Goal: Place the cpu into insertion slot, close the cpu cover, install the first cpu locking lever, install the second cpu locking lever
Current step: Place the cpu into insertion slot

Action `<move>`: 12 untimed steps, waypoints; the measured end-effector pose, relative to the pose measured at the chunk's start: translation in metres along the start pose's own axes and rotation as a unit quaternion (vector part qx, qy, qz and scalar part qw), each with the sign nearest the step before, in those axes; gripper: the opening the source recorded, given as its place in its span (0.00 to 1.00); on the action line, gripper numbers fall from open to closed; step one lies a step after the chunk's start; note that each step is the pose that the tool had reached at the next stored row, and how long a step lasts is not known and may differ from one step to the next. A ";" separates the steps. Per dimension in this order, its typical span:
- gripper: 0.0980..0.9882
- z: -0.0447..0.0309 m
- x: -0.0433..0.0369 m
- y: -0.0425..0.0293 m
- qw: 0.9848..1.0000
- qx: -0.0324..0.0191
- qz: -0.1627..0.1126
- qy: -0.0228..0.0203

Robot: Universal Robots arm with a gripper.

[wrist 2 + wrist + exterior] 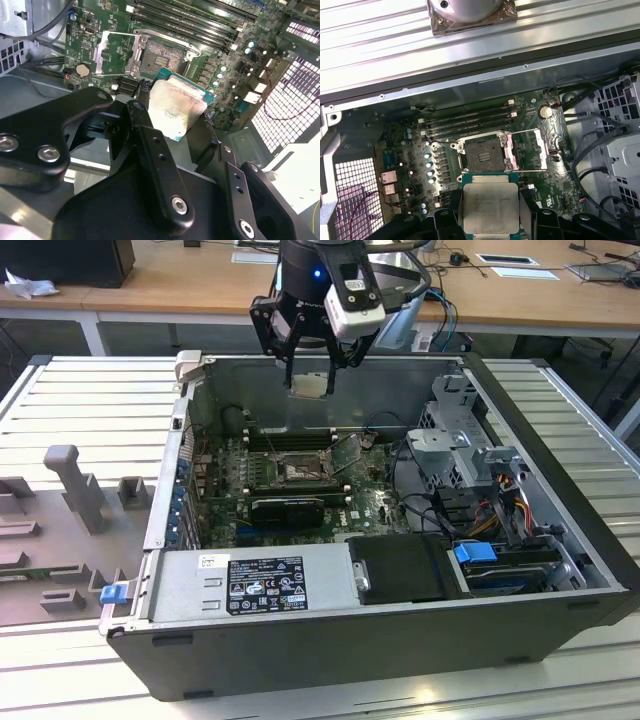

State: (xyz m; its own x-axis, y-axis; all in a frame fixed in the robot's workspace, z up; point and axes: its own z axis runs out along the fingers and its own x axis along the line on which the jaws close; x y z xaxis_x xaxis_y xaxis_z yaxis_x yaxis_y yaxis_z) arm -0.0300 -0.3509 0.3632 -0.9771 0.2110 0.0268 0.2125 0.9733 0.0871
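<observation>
Holds the cpu (pixel 491 207) clamped in the gripper (pixel 310 380), well apart from the insertion slot (pixel 484 154); might land skewed, jamming on its rim.

**Colours inside this open PC case**

The cpu (pixel 490 207) is pale silvery-beige with a teal-green edge. The motherboard (pixel 555 172) is green. The insertion slot (pixel 483 155) looks dark inside a silver rim, and the cpu cover (pixel 540 147) is shiny silver. The gripper (pixel 310 382) is black, the case (pixel 400 640) is dark grey, and the clips (pixel 475 552) are bright blue. The tabletop (pixel 90 390) is silver-grey with ribbed stripes.
</observation>
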 end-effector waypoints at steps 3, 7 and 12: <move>0.49 0.0000 0.0000 0.0000 1.000 0.000 0.013 -0.001; 0.49 0.0000 0.0000 0.0000 1.000 -0.001 0.027 -0.002; 0.49 0.0000 0.0000 0.0000 0.999 -0.001 0.045 -0.004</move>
State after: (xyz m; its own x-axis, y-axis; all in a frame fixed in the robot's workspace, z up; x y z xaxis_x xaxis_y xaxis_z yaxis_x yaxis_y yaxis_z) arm -0.0299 -0.3509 0.3632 -0.9543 0.2977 0.0268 0.2989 0.9503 0.0871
